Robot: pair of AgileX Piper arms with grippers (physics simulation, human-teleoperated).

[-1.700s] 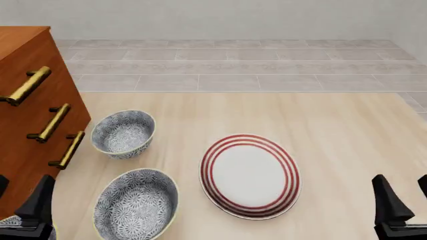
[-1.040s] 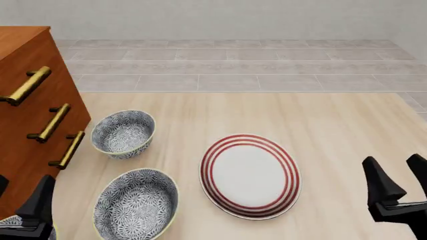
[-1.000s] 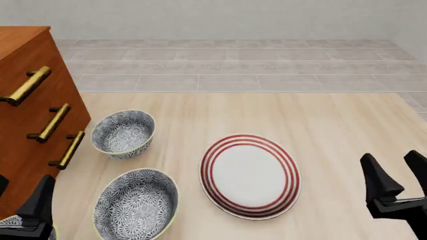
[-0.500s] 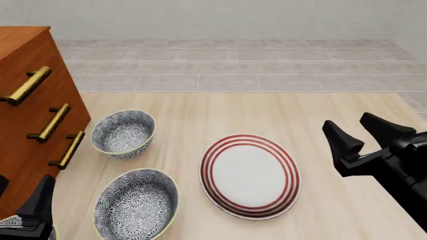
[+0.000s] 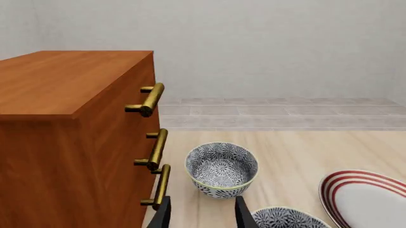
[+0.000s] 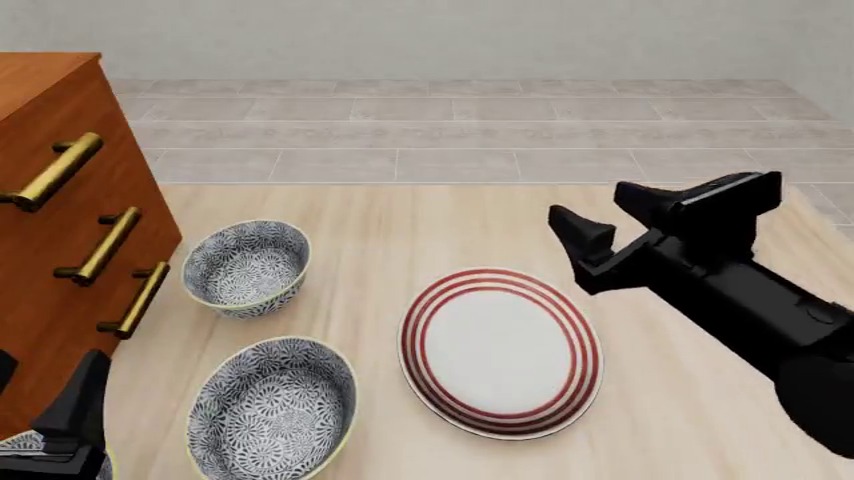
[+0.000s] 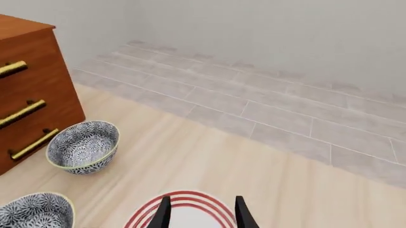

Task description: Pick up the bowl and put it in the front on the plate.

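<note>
Three patterned bowls show in the front view, though one is only a sliver at the bottom-left corner beneath the left gripper (image 6: 40, 400), which hangs low beside the wooden dresser (image 6: 54, 250) with its fingers spread and nothing between them. Just right of the dresser's brass handles (image 6: 100, 245) sits the far bowl (image 6: 247, 267). Nearer the arms stands the bowl (image 6: 272, 410), taken here as the task's own because it lies to the front, though the pictures alone do not settle which is meant. It rests upright on the table (image 6: 400, 230), close beside the plate (image 6: 501, 350) but apart from it, and nothing holds it. The plate lies flat and bare. Above the plate's far right edge the right gripper (image 6: 590, 205) is in the air, jaws wide and empty, pointing leftward toward the bowls. The step in hand looks like the approach: no grasp is made yet. The next move would call for carrying that open pincer across the plate, lowering it so one finger goes inside the bowl's rim and one outside, and avoiding a knock against the plate or the far bowl.
</note>
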